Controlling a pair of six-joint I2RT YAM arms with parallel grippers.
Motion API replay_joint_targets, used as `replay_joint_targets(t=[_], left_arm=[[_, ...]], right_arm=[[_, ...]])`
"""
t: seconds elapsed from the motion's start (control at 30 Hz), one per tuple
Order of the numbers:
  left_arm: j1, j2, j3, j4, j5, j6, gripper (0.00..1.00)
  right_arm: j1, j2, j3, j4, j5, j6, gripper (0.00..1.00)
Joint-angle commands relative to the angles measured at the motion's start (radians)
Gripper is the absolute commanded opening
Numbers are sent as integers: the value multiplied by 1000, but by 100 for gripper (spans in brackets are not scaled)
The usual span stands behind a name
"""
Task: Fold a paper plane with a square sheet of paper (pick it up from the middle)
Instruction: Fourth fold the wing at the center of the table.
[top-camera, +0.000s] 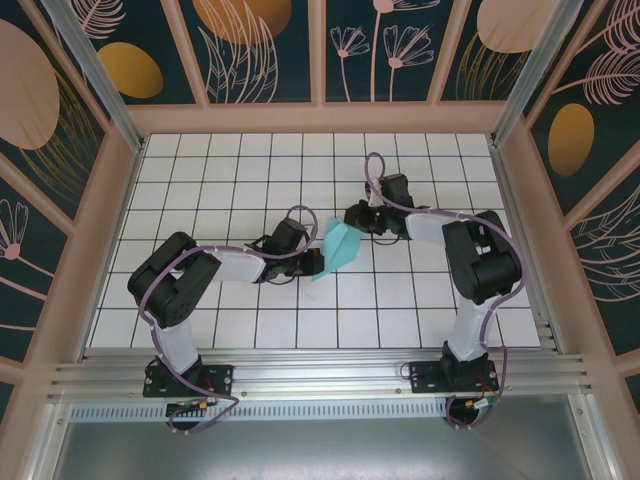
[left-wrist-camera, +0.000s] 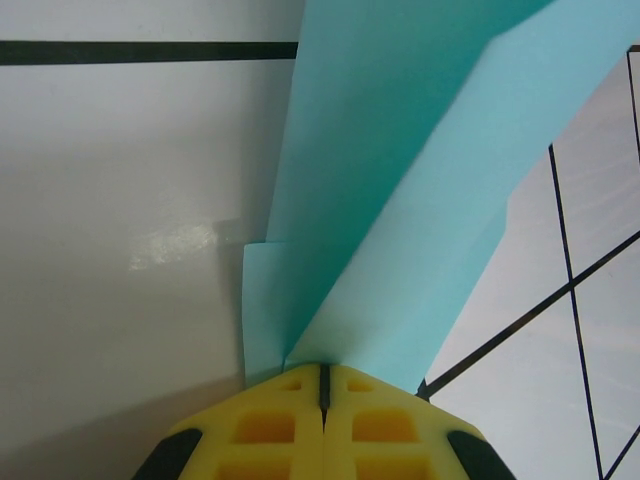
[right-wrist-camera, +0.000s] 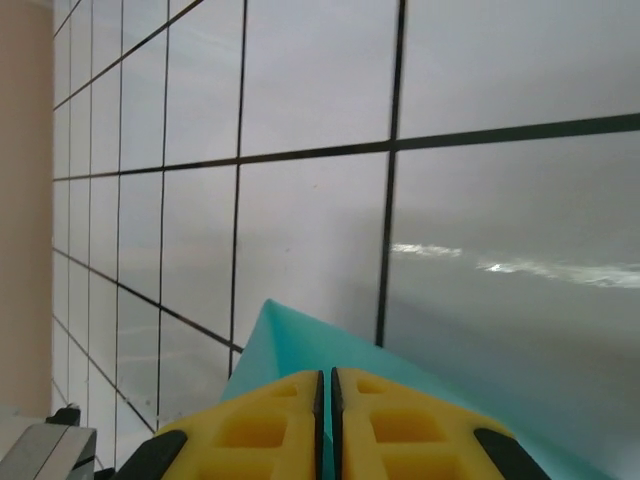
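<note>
The light teal-blue paper (top-camera: 340, 248) is folded into a narrow pointed shape and held above the middle of the white grid table (top-camera: 230, 170), between the two arms. My left gripper (top-camera: 316, 262) is shut on its lower end; in the left wrist view the yellow fingertips (left-wrist-camera: 270, 420) pinch the folded layers of paper (left-wrist-camera: 400, 220), which fan out upward. My right gripper (top-camera: 358, 222) is slightly open at the upper end; in the right wrist view the paper (right-wrist-camera: 290, 350) pokes out past the yellow fingertips (right-wrist-camera: 390, 420) with a pointed corner.
Wooden walls with dark floral panels (top-camera: 260, 50) surround the table on three sides. An aluminium rail (top-camera: 320, 375) runs along the near edge by the arm bases. White tiles lie bare at the back and to both sides.
</note>
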Motion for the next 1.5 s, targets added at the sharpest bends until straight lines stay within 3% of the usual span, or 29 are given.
replay_joint_targets(t=[0.0, 0.13, 0.23, 0.5, 0.67, 1.03, 1.3, 1.47], left_arm=[[11, 41, -46, -240, -93, 33, 0], [11, 39, -48, -238, -92, 29, 0], [11, 39, -49, -237, -92, 27, 0], [12, 42, -44, -239, -87, 26, 0], [11, 40, -46, -241, -87, 29, 0], [12, 41, -54, -240, -86, 36, 0], [11, 39, -53, -238, -82, 33, 0], [11, 42, -46, -239, -78, 33, 0]], right_arm=[[-26, -48, 12, -63, 66, -48, 16], [-50, -70, 43, -117, 84, -75, 17], [-47, -98, 31, -88, 28, -56, 18], [70, -69, -61, 51, -110, 32, 18], [104, -7, -127, 140, -102, 82, 16], [-16, 44, -67, 27, 44, -7, 15], [-117, 75, -4, -14, 31, -25, 15], [-118, -8, 13, -30, -13, -21, 16]])
